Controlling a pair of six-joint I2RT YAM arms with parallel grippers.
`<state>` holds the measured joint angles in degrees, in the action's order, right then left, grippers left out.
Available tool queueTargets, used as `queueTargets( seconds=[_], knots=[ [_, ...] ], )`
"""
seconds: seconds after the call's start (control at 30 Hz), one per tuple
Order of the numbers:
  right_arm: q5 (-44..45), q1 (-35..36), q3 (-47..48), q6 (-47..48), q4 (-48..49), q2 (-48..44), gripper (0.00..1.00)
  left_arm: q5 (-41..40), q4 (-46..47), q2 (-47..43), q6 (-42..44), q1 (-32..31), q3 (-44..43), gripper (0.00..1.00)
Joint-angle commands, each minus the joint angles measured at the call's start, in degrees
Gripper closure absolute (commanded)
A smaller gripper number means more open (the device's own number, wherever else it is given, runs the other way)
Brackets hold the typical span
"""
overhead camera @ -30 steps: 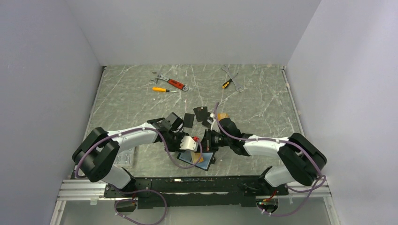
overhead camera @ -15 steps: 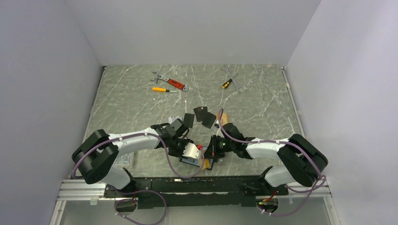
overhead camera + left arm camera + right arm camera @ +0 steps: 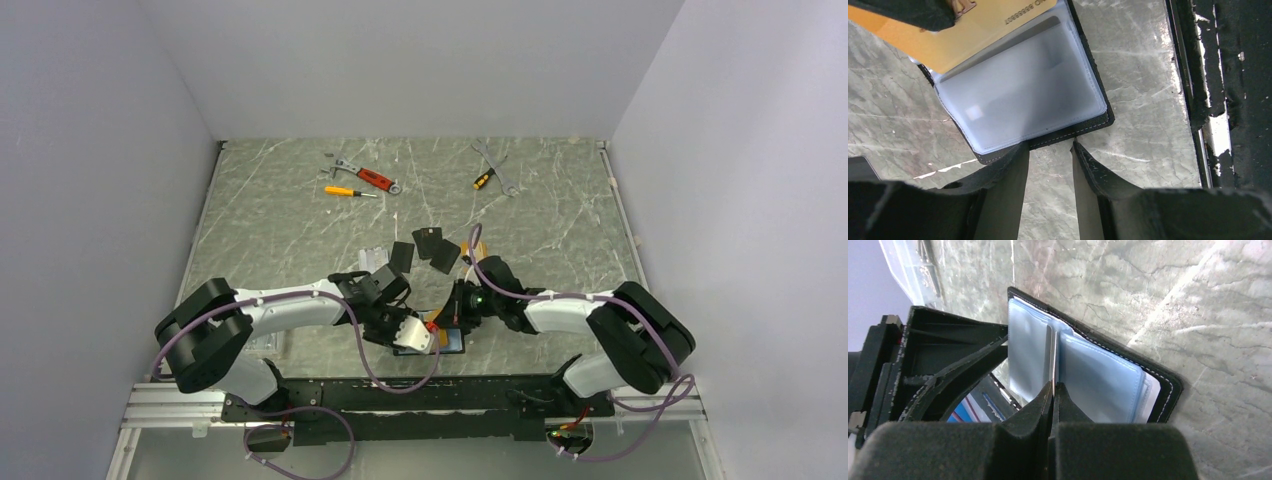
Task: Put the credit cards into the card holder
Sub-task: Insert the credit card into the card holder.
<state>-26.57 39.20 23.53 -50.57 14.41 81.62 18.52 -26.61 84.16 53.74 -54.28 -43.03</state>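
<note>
Upper left of left-wrist view: gold card (image 3: 973,35), pinched in right fingers (image 3: 1028,407), slants down-right toward card holder (image 3: 1023,100) sleeve mouth; left fingers (image 3: 1008,185) part-open, tips at holder's lower edge.

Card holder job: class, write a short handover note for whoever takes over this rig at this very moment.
Left gripper: open, fingertips at the card holder's left edge.
Right gripper: shut on the gold card, edge-on over the open holder.
Done: holder lies open on the table.
Left: seat the gold card, then the black cards lying loose farther back.
</note>
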Motion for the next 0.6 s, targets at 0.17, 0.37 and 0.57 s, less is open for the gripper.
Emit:
queueTargets(
  seconds=[0.17,0.37,0.57],
  knots=[
    [11.0,1.1,-5.5,-2.5,8.3,-9.0,1.00,0.6,-2.0,-0.4,-2.8,-1.7,2.3,0.59],
    [14.3,2.5,-9.4,-5.4,14.6,-10.3,1.00,0.4,-1.9,-0.1,-4.0,-2.2,1.6,0.61],
    [14.5,3.4,-12.5,-10.0,25.9,-5.5,1.00,-0.5,-1.5,0.9,-4.4,-2.8,1.2,0.64]
  ],
)
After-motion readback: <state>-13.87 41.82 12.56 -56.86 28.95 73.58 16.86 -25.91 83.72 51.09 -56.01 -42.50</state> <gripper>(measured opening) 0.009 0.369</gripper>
